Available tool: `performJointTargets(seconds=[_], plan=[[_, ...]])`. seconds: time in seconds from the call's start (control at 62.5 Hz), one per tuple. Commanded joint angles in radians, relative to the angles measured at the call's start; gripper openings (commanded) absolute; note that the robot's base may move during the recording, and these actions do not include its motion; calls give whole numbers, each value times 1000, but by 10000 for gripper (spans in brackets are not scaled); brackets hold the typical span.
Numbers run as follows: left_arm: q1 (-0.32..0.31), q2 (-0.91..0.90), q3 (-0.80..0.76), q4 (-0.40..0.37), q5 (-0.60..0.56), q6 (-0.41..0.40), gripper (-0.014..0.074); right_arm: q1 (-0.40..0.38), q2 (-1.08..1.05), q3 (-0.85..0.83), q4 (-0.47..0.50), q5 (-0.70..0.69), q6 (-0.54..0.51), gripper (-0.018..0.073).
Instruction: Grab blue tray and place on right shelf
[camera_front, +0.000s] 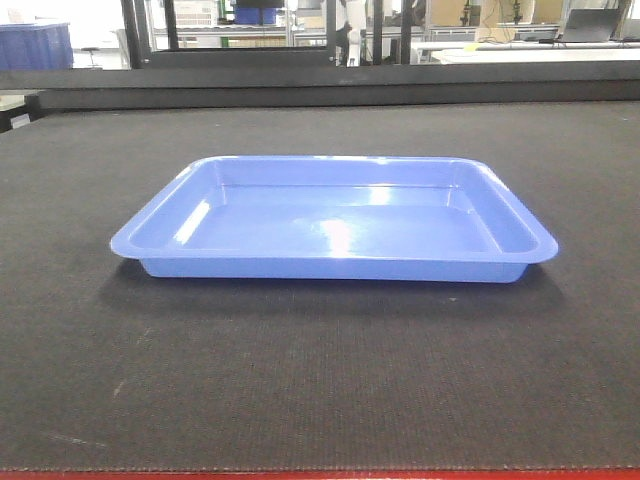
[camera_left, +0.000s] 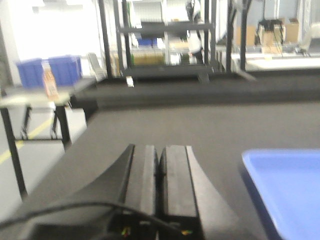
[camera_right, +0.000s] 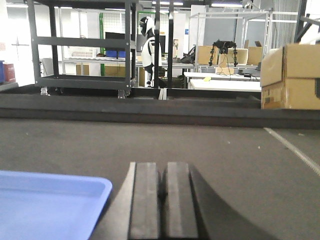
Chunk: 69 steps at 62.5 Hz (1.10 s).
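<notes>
Glossy light-blue plastic forms the blue tray (camera_front: 333, 235), a wide, shallow rectangle with rounded corners and a flared rim. It lies flat on the dark mat (camera_front: 300, 390), which has a rough, woven texture. The left gripper (camera_left: 159, 152), black and wedge-shaped, has its two flat fingers pressed together with nothing between them; the tray is apart from it, on its right. The right gripper (camera_right: 163, 170) is closed in the same way, and a tray corner is near it on its left.

Industrial workshop or lab hall, indicated by dark metal racks (camera_right: 82, 42), cardboard boxes (camera_right: 290, 75), blue storage bins (camera_left: 67, 70), white workbenches (camera_right: 225, 85).
</notes>
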Motion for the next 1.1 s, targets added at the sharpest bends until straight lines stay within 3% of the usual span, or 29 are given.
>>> performJointTargets(seconds=[0.0, 0.112, 0.176, 0.32, 0.432, 0.512, 0.592, 0.8, 0.896, 1.008, 1.088], plan=[[-15, 89, -145, 15, 45, 2, -27, -1, 107, -156, 2, 21, -7, 57], [-32, 234, -315, 13, 208, 4, 9, -1, 232, -261, 2, 40, -7, 75], [-39, 323, -385, 8, 267, 4, 74, -1, 306, -301, 2, 48, -7, 146], [-39, 487, -474, -19, 299, 4, 267, 21, 441, -332, 2, 41, -7, 440], [-44, 587, -522, -119, 297, 4, 435, 57, 526, -336, 2, 30, -7, 640], [-82, 650, -556, -163, 299, 21, 492, 101, 571, -338, 7, 21, -7, 617], [-160, 716, -599, -180, 322, 81, 496, 159, 621, -361, 17, 24, -7, 611], [-312, 924, -759, -202, 366, 84, 496, 354, 839, -552, 29, 144, -7, 611], [-327, 1044, -851, -211, 443, 84, 496, 411, 965, -663, 41, 216, -7, 611], [-327, 1189, -975, -210, 592, 84, 496, 414, 1094, -775, 69, 280, -1, 611], [-327, 1289, -1058, -208, 701, 80, 495, 408, 1182, -877, 70, 419, 45, 611]])
